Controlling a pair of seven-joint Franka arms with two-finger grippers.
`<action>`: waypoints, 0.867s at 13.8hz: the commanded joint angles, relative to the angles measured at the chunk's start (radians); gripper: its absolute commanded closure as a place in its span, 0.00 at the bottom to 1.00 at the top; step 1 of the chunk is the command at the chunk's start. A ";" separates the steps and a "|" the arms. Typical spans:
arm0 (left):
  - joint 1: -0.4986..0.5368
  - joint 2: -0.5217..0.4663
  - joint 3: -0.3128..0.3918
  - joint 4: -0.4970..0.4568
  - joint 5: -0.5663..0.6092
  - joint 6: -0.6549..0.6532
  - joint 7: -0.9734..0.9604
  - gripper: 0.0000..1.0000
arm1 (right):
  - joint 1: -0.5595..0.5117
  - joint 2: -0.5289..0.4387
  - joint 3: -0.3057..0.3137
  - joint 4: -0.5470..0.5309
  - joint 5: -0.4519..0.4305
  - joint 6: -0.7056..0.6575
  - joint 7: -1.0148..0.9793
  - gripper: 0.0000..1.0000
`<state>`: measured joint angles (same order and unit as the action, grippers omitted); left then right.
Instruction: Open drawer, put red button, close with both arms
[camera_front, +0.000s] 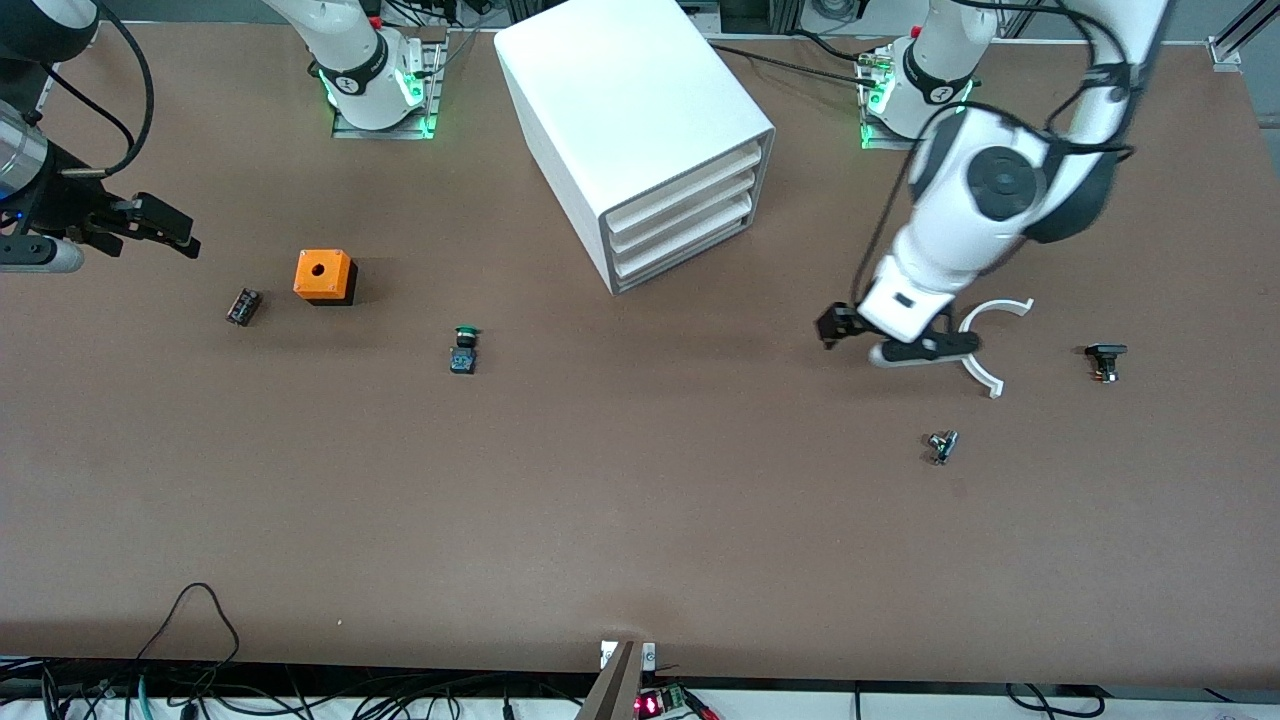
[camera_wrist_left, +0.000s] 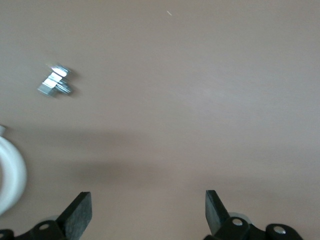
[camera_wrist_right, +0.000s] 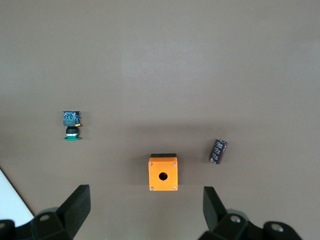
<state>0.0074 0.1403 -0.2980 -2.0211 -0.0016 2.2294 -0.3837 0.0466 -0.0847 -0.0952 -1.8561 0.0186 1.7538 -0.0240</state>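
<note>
brown matte table (camera_front: 620, 500), white drawer cabinet (camera_front: 640, 140), left gripper (camera_front: 900, 340) and right gripper (camera_front: 150, 228) jaws spread

Bare table fronts the drawer cabinet (camera_front: 640, 150); only the white ring (camera_front: 985, 345) and a small metal part crowd the left claw (camera_front: 880, 340).

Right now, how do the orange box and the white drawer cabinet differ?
Color: the orange box is orange on a black base; the drawer cabinet is all white.
Size: the box is far smaller than the cabinet.
Features: the box has one round hole in its top; the cabinet has three stacked drawers, all shut.
Place: the box sits toward the right arm's end and nearer the front camera; the cabinet stands between the two arm bases.
Both are blocky and rest on the table.
</note>
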 joint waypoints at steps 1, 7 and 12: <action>0.000 -0.059 0.091 0.135 0.009 -0.236 0.233 0.00 | 0.001 -0.009 0.000 -0.006 -0.008 0.021 -0.001 0.00; 0.000 -0.197 0.203 0.257 0.014 -0.559 0.462 0.00 | -0.004 -0.007 -0.006 0.043 -0.022 0.015 -0.007 0.00; 0.003 -0.255 0.241 0.278 0.017 -0.619 0.520 0.00 | -0.004 -0.003 -0.006 0.071 -0.020 -0.013 -0.013 0.00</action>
<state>0.0168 -0.1030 -0.0711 -1.7593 -0.0016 1.6329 0.0830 0.0448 -0.0862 -0.1025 -1.8050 0.0070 1.7646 -0.0241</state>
